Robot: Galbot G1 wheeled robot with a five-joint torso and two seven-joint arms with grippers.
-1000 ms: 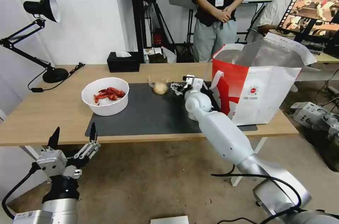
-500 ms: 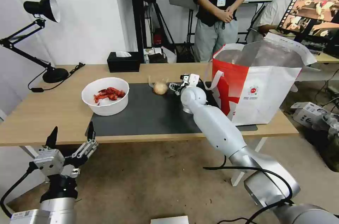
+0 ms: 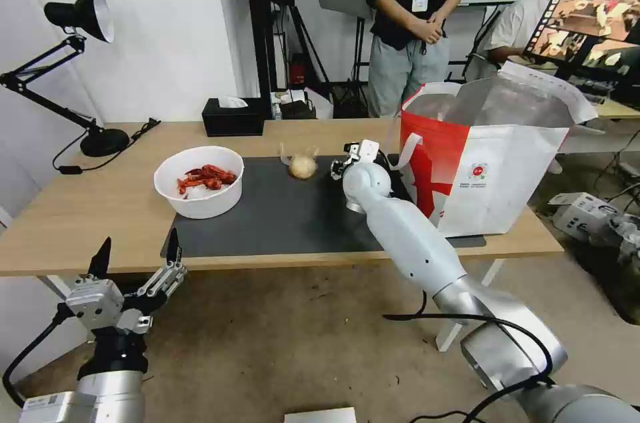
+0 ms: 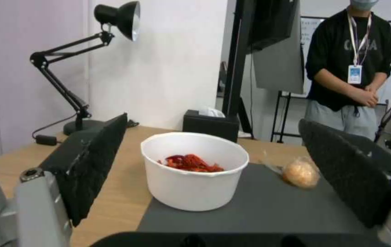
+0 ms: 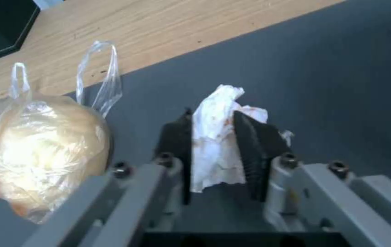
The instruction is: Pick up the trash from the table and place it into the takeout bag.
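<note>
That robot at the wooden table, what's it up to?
It's clearing rubbish. Its right claw is closing on a crumpled white tissue over the dark-grey mat, beside a clear-wrapped yellowish ball. The large red-and-white takeout bag stands open nearby. The white round bowl of red crayfish shells is untouched, and the left claw waits open in front of the table edge.

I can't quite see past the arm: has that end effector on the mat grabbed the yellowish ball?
No, the right end effector is closing on the tissue, while the ball lies apart beside it.
</note>
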